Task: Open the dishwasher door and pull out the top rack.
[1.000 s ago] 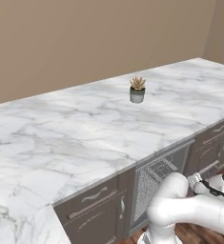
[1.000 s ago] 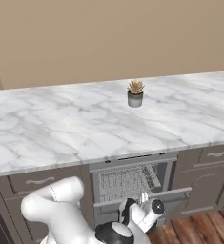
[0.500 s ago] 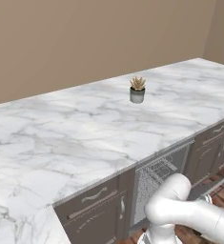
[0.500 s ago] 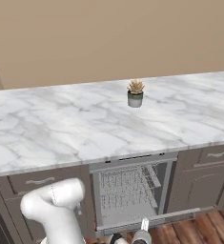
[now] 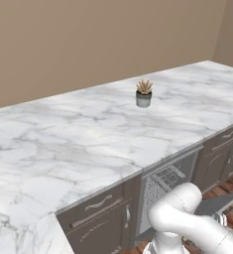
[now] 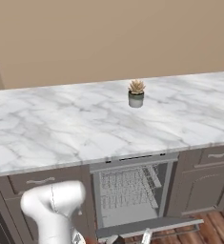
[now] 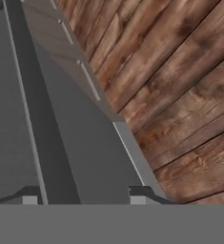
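Note:
The dishwasher door (image 6: pixel 149 225) hangs open and lies nearly flat just above the floor; in the left base view the dishwasher door (image 5: pixel 220 202) shows past my arm. Inside the open cavity sits the top rack (image 6: pixel 127 183), a pale wire basket pushed fully in, and the top rack (image 5: pixel 165 177) is seen from the side too. My gripper (image 7: pixel 85 196) is down at the door's outer edge, open, its fingertips (image 7: pixel 142 193) wide apart. A dark grey band of the door runs between them. In the right base view the gripper (image 6: pixel 132 237) is at the bottom edge.
A marble counter (image 6: pixel 61 128) runs above the dishwasher with a small potted plant (image 6: pixel 136 93) on it. Brown cabinet doors and drawers (image 6: pixel 213 183) flank the opening. A wooden floor (image 7: pixel 180 86) lies beyond the door's edge.
The door has swung down from partly open to nearly flat. My arm and gripper have dropped low with it, towards the floor.

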Tool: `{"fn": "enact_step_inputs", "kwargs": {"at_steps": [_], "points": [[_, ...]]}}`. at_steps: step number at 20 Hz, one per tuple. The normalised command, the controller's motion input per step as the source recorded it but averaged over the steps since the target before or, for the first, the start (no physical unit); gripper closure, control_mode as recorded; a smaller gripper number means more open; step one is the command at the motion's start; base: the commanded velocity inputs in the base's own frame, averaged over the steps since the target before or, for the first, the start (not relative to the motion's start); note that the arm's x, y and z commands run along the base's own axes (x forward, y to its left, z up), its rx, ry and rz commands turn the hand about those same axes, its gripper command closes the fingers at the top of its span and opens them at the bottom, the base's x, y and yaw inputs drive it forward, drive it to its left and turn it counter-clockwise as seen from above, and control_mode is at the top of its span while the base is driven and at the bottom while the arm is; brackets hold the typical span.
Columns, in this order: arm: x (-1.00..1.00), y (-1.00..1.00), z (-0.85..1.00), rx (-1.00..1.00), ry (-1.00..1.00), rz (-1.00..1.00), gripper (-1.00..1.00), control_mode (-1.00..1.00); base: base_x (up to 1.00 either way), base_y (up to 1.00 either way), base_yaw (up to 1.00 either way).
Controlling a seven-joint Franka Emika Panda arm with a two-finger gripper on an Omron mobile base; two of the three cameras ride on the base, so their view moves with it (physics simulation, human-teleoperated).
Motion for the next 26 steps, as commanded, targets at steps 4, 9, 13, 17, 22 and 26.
{"fn": "enact_step_inputs", "kwargs": {"at_steps": [4,9,13,17,22,26], "points": [[-0.77,-0.77,1.0,0.19,0.23,0.0,-1.0,-1.0,0.0,0.0,0.0],[-0.91,-0.57,1.0,0.15,0.3,0.0,-1.0,-1.0,0.0,0.0,0.0],[-0.88,-0.49,1.0,0.1,0.38,0.0,-1.0,-1.0,0.0,0.0,0.0],[-0.79,-0.47,1.0,0.07,0.39,0.0,-1.0,-1.0,0.0,0.0,0.0],[-0.64,-0.31,1.0,0.04,0.39,0.0,-1.0,-1.0,0.0,0.0,0.0],[-0.8,-0.33,0.97,0.01,0.28,0.0,-1.0,-1.0,0.0,0.0,0.0]]}}
